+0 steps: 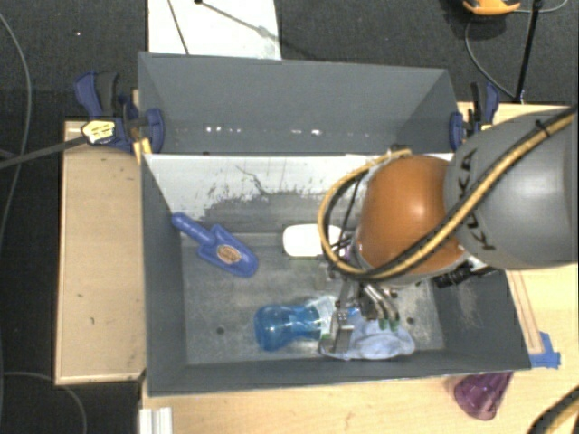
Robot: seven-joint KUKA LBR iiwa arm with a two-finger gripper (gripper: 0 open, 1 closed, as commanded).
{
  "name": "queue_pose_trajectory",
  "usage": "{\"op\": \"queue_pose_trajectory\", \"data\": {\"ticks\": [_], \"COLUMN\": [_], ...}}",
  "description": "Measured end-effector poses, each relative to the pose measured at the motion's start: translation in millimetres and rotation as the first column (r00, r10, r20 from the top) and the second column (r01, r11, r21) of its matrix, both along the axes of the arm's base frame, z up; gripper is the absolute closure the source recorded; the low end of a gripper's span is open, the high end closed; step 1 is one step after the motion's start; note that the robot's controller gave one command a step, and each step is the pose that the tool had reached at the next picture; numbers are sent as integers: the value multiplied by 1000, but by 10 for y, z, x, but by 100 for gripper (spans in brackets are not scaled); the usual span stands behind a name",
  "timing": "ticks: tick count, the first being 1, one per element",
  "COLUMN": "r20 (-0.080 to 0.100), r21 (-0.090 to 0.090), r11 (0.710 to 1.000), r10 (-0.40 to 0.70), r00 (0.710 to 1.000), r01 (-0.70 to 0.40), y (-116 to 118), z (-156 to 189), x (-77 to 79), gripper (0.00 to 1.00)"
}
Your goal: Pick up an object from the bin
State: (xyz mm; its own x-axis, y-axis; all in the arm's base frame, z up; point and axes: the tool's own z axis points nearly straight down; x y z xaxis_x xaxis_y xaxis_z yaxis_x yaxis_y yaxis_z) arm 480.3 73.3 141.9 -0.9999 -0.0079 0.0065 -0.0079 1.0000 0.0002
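1. Since my gripper (344, 325) sits low at the near side of the bin (298, 107), right where the blue see-through bottle-shaped thing (280, 325) meets the pale crumpled thing (380, 344), step one is to settle on one target. I'd take the blue one: firmer shape, prob. less slip.
2. Gripper state: can't tell whether it's open or shut, as my wrist & cables cover it. I also can't see anything held, so I treat the grasp as not yet confirmed.
3. Target location: the blue thing lies on its side on the bin floor near the front wall, w/ its narrow end toward me and touching or just beside the gripper.
4. Close across the narrow end, not the fat round end, which would likely squirt out.
5. Keep the crumpled thing out of the pinch. It looks soft & may bunch in and spoil the hold.
6. Lift straight up, w/ no sideways drag. The front wall is near.
7. The white oval thing (303, 240) & the blue-handled tool (217, 244) lie well apart toward the back and left. No need to touch them.
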Motion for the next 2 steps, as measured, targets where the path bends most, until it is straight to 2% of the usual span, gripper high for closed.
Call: {"op": "queue_pose_trajectory", "data": {"ticks": [1, 2], "r20": [8, 13], "r21": [1, -1], "r11": [1000, 996], "r10": [-3, 85], "r00": [1000, 996], "r01": [3, -85], "y": [-3, 210], "z": [43, -181], "x": [18, 124], "gripper": [0, 0]}}
